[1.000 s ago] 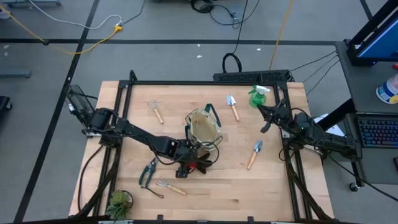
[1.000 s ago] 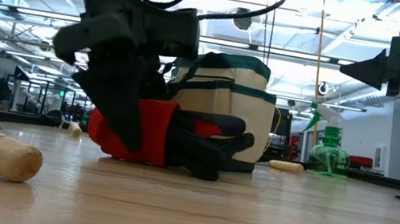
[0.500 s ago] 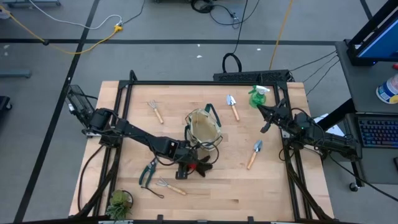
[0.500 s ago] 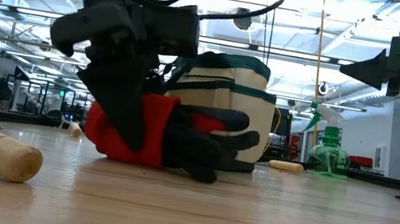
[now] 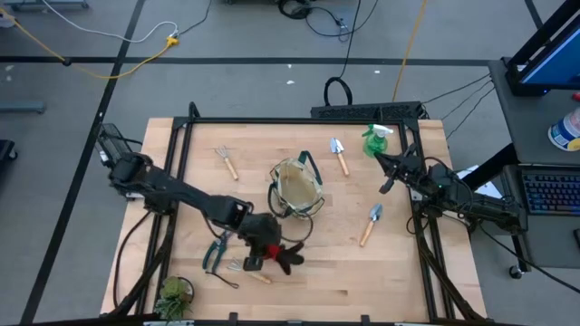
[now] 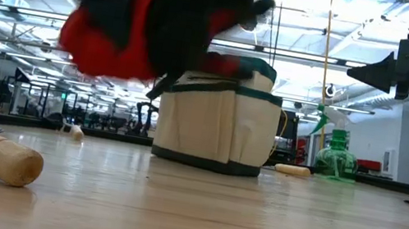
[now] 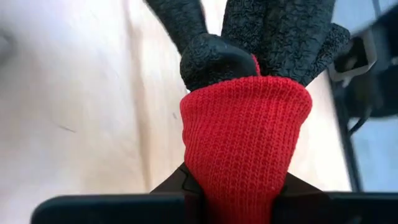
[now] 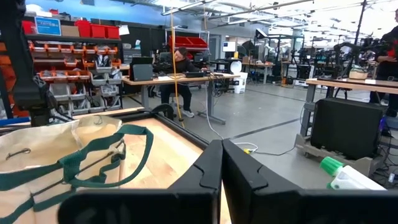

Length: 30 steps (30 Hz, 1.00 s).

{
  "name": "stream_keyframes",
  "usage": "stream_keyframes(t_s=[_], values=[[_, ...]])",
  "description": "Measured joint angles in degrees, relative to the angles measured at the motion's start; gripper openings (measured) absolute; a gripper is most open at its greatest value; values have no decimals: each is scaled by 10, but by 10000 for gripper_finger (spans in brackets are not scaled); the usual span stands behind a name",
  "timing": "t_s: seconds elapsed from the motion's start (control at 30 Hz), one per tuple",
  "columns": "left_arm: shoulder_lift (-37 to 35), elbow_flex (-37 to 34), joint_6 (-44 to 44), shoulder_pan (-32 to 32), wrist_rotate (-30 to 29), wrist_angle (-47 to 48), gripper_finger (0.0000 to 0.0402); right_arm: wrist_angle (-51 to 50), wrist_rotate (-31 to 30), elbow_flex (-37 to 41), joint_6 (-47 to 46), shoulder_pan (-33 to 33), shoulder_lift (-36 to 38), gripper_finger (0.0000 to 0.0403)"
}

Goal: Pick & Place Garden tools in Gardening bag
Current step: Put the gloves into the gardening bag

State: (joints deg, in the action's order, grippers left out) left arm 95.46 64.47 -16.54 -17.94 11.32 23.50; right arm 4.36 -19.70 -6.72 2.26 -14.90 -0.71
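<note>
The red-and-black gloves hang in the air in front of the gardening bag, with my left gripper shut on them. In the low view the gloves are above the bag, a beige tote with green trim standing upright on its base at mid-table. My right gripper waits shut at the right, near the green spray bottle. My left gripper pinches the gloves' red knit cuff end between its two fingers, coming from the table's left side. The black palm and finger parts stick out beyond the fingertips. The gloves are lifted clear of the table.
Green-handled pruners and a fork rake lie just left of the held gloves. Another fork rake and a trowel lie at the back, and a second trowel at the right. A potted plant stands at the near left corner.
My left gripper has shut on the gloves' red cuff, then risen and gone a little toward the table's near edge. The gloves, which lay on the table against the bag, are now lifted clear of it.
</note>
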Motion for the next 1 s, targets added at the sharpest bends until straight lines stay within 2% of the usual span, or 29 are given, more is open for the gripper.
stream_keyframes(t_s=[0.17,0.27,0.4,0.47,0.63,0.8,1.0], values=[[-60,42,39,4,-127,5,57,-4,1,0,0,0,-1,0],[-73,78,87,16,-203,1,57,-3,1,0,0,0,-1,0],[-74,122,170,49,-256,-14,57,-4,2,0,0,0,-1,0],[-72,126,206,74,-250,-54,57,-3,2,0,0,0,-1,0],[-65,126,242,147,-159,-102,56,-3,2,0,0,0,-1,0],[-42,125,248,199,-95,-90,56,-3,3,0,-1,0,-1,0],[-9,126,280,219,-42,-81,56,-6,2,0,-1,0,-1,0]])
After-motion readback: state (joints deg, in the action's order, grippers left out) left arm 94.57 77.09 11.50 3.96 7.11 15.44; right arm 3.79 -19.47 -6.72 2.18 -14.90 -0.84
